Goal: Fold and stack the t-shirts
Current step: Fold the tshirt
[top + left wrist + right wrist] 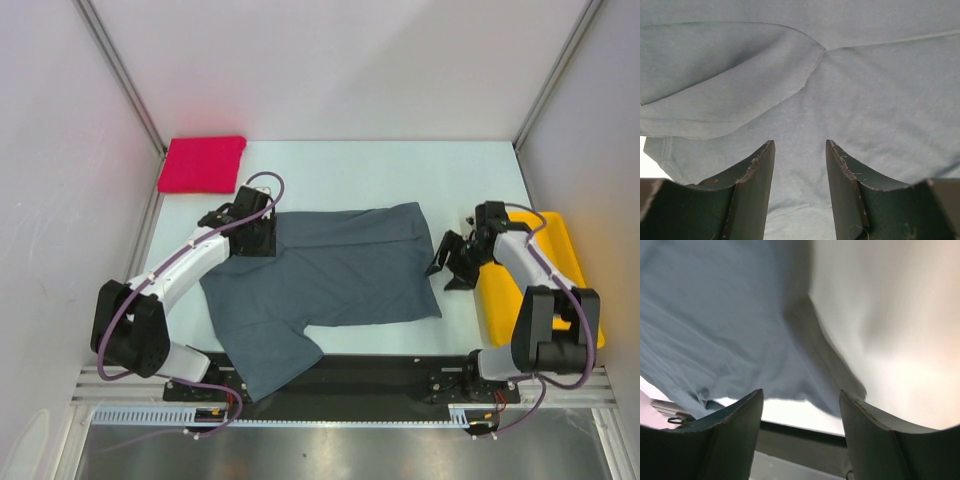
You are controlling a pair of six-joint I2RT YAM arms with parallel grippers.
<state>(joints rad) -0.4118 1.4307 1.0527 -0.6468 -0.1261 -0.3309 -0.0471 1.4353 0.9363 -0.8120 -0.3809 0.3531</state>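
Grey t-shirt [340,275]: I see it mid-bench, spread out but crooked, with its far edge turned over on itself.
Sleeve [275,360]: it trails over the near edge of the bench [380,175] onto the dark rail.
Red t-shirt [203,163]: already folded in the far left corner, well apart from the grey one.
Left pincer [252,238]: open, jaws spread over the grey shirt's far left part, with nothing between them.
Right pincer [452,265]: open over the shirt's right edge. Its wrist view is blurred.
Yellow tray [565,250]: sits on the right, beyond the right arm.
Risk, layers: a flap overlaps the cloth under my left pincer, so closing there may pinch one layer or both.
Risk, missed hem: the right pincer is over the cloth's edge and could close on nothing, and a one-sided pull would skew the fold.
Risk, snag: the hanging sleeve could drag or catch on the rail.
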